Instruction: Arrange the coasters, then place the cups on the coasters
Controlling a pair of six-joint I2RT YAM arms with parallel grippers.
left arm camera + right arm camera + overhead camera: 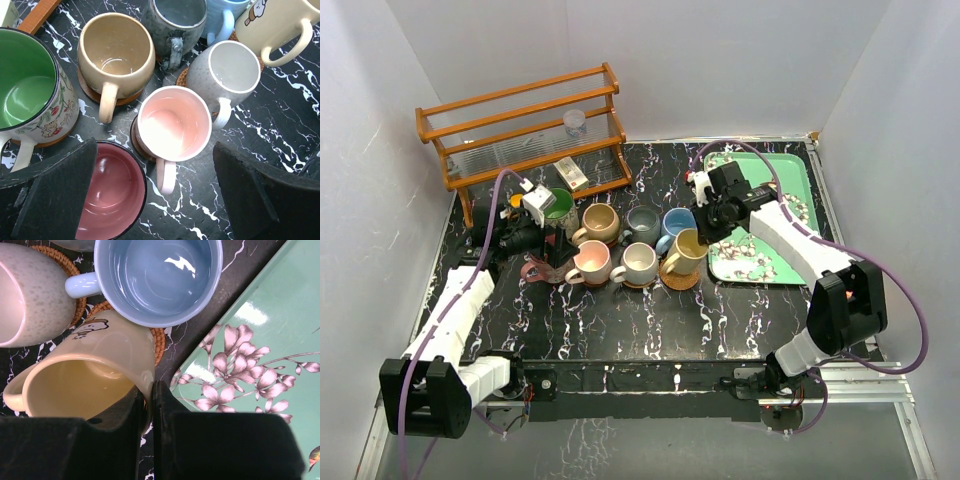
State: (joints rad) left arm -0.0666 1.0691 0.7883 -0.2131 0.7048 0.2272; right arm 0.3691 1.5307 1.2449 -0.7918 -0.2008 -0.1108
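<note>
Eight cups stand in two rows on the black marble table. The back row is green point(560, 205), tan point(600, 222), grey-blue point(642, 225) and blue point(678, 224). The front row is maroon point(534, 268), pink point(590, 262), cream point(638, 263) and yellow point(686, 250). My right gripper point(152, 390) is shut on the rim of the yellow cup point(85, 375), which tilts over a wicker coaster point(158, 342). My left gripper point(155, 152) hangs open above the maroon cup point(107, 192) and pink cup point(172, 122), holding nothing. Brown coasters point(86, 92) show under the cups.
A green floral tray point(775, 165) lies at the right, close beside the yellow cup. At the back left stands a wooden rack point(520, 110) with a small clear cup point(575, 122) on it. A small box point(572, 173) lies beside the green cup.
</note>
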